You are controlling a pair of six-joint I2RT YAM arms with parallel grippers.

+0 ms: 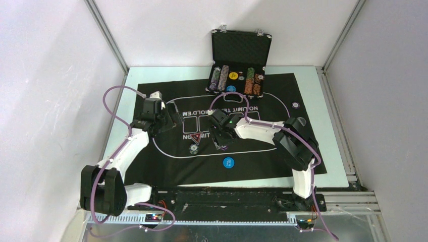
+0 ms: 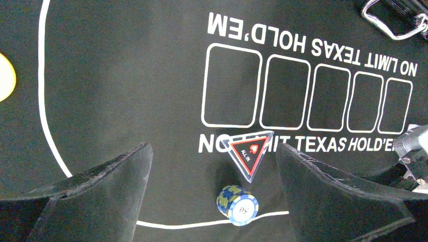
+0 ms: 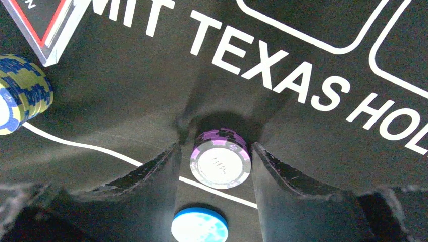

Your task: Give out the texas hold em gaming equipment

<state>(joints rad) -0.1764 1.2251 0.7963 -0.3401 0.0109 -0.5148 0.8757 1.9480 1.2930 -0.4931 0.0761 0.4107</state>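
The right gripper (image 3: 214, 151) is low over the mat (image 1: 151, 169). Its jaws are narrow and stand on either side of a purple stack (image 3: 220, 164), which rests on the mat. A thin gap shows at one finger, so they do not clamp it. A blue button (image 1: 228, 162) lies just nearer the arm bases. The left gripper (image 2: 213, 156) hovers with jaws wide, holding nothing. Below it are a triangle marker (image 2: 249, 154) and a blue-yellow stack (image 2: 237, 204). More chips (image 1: 234, 80) sit in the open case (image 1: 241, 50) at the far side of the bench (image 1: 333, 126).

A lab robot cell — plain white panel walls (image 1: 50, 60), bare aluminium frame rails (image 1: 107, 35), a pale blue-grey tabletop (image 1: 333, 136).
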